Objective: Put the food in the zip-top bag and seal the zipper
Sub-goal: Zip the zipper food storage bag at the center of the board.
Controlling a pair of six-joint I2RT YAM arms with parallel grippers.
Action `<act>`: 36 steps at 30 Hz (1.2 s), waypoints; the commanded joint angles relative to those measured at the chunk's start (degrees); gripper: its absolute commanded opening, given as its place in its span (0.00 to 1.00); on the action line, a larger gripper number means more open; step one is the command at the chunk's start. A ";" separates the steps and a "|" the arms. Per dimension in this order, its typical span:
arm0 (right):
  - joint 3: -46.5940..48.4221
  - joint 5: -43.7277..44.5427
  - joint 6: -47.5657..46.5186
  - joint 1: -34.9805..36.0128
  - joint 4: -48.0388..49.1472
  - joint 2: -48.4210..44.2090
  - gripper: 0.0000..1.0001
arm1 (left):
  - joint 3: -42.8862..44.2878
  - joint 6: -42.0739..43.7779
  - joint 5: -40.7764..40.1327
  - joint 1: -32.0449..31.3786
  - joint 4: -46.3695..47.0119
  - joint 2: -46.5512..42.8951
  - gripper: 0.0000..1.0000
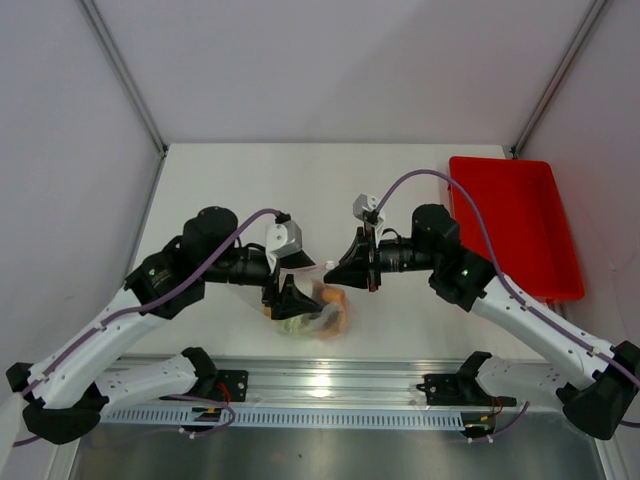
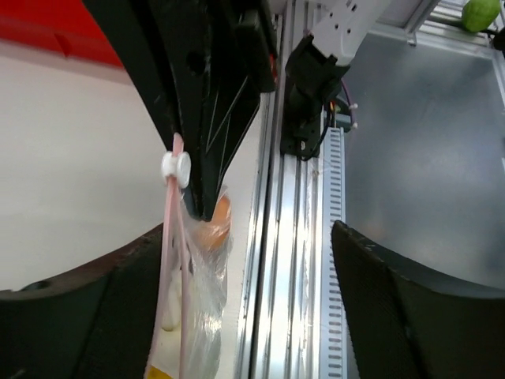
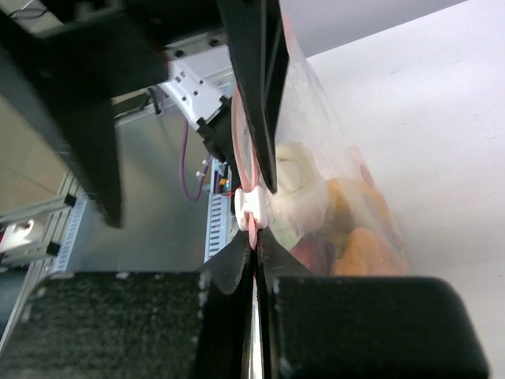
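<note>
The clear, crinkly, pink-tinted zip-top plastic bag (image 1: 322, 312) is well apart from the red rectangular plastic tray (image 1: 510, 220). In the top view it is off the tray's left side and nearer the arms' bases than the tray is, over the white table (image 1: 300, 190). The toy food is inside it: a pale yellow lump (image 3: 304, 185), orange pieces (image 3: 363, 249) and a dark red piece (image 3: 316, 254) show through the plastic. The right claw (image 3: 254, 241) sits between the bag and the tray, clenched on the thin pinkish-red zipper strip (image 2: 170, 253), its tips pressed together just beside the small white slider (image 2: 176, 167). The left claw (image 2: 246, 230) is on the side of the bag away from the tray, released and spread wide. The zipper strip runs close by one finger (image 2: 95, 316), though I cannot tell whether they touch. Whether the zipper is closed along its whole length cannot be told.
</note>
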 commanded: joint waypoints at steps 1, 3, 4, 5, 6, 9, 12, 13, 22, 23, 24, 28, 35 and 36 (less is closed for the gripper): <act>0.36 7.03 2.60 2.78 4.48 -1.75 0.00 | 2.15 0.58 1.61 0.28 4.50 -2.65 0.85; 0.18 9.24 2.86 4.29 4.12 -2.01 0.00 | 3.03 0.32 -0.13 0.28 5.20 -1.69 0.86; 0.01 10.82 2.95 5.60 4.21 -2.19 0.00 | 2.94 -0.03 -1.02 0.28 5.81 -1.51 0.88; -0.43 10.84 2.60 6.13 4.21 -2.62 0.00 | 2.68 -0.21 -2.24 0.28 7.29 -1.42 0.88; -0.78 11.10 2.51 6.57 4.38 -2.80 0.00 | 2.68 -0.47 -2.43 0.28 8.01 -1.07 0.86; -1.66 11.27 2.42 7.54 5.00 -3.77 0.00 | 2.85 -0.56 -1.74 0.28 9.07 -0.01 0.76; -1.40 11.80 2.07 7.98 4.48 -4.12 0.00 | 3.30 -0.56 -0.94 0.28 8.80 1.57 0.64; -1.40 12.15 1.90 7.98 3.95 -4.56 0.00 | 3.30 -0.39 -0.59 0.28 8.63 1.75 0.61; -1.40 12.77 0.75 8.60 1.93 -5.27 0.00 | 2.59 0.58 0.73 0.19 6.87 1.84 0.35; -1.40 12.94 0.75 8.60 1.92 -5.27 0.00 | 2.51 0.58 0.82 0.28 6.78 1.66 0.33; -1.40 13.12 0.67 8.69 1.84 -5.18 0.00 | 2.77 0.67 0.91 0.28 6.70 1.57 0.31; -1.49 13.64 1.01 8.77 1.92 -5.00 0.00 | 2.33 0.67 0.99 0.37 6.08 1.48 0.18; -2.80 22.15 2.77 10.00 2.89 -6.14 0.00 | 2.50 -0.12 -0.32 0.72 4.76 1.57 0.00; -3.59 23.22 3.47 10.09 3.07 -6.93 0.00 | 2.59 -0.21 -1.37 0.81 3.63 1.75 0.00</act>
